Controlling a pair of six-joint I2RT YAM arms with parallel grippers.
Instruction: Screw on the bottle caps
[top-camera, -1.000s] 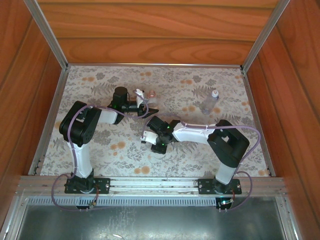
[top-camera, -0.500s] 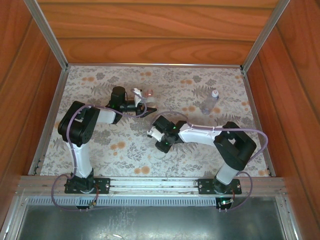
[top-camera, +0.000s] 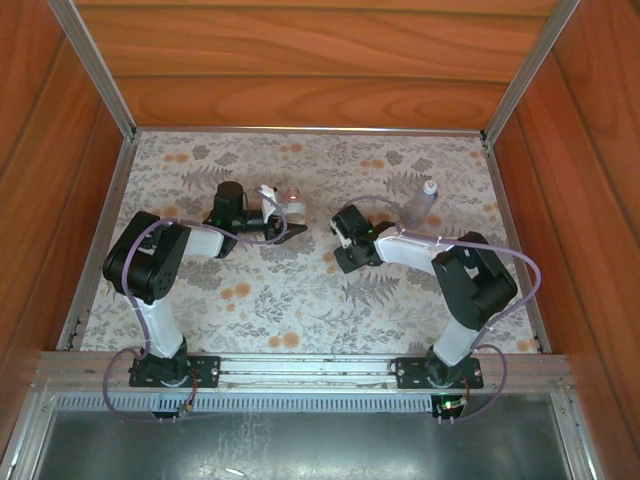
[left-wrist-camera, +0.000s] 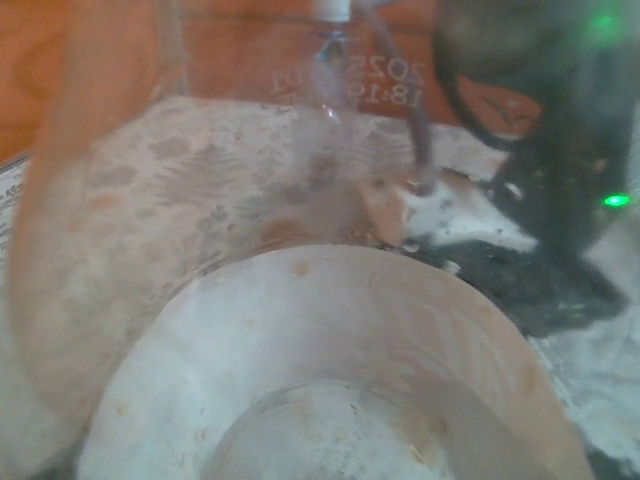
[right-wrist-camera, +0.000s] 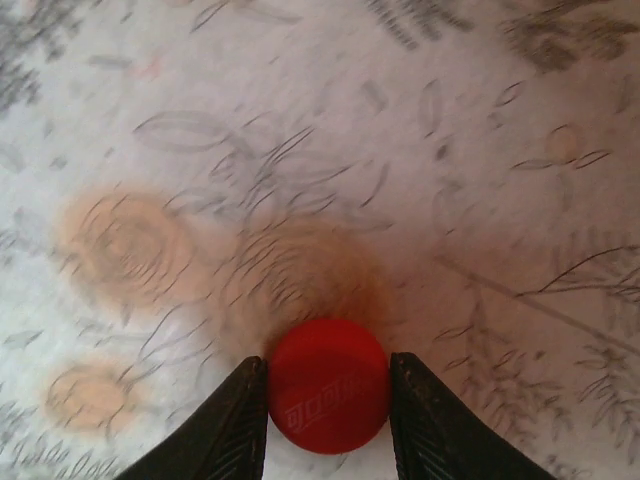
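Note:
In the right wrist view the bright red bottle cap (right-wrist-camera: 328, 386) sits between my right gripper's (right-wrist-camera: 328, 400) two dark fingers, which are shut on its sides just above the floral cloth. Seen from above, the right gripper (top-camera: 345, 243) hovers mid-table. My left gripper (top-camera: 283, 212) is shut on the bottle with the red-and-white label (top-camera: 291, 198). That bottle's clear wall and pale band (left-wrist-camera: 330, 360) fill the left wrist view and hide the fingers. The plain bottle (top-camera: 419, 205) stands at the back right with a white cap (top-camera: 430, 187) on its neck; it is also the far bottle (left-wrist-camera: 330, 70).
A floral cloth (top-camera: 250, 290) covers the table, with metal rails (top-camera: 100, 235) at its sides and wooden walls beyond. The right arm (left-wrist-camera: 545, 150) shows dark in the left wrist view, to the right of the held bottle.
My right gripper has swung from the table's centre toward the back and right. The left gripper with its bottle has shifted slightly.

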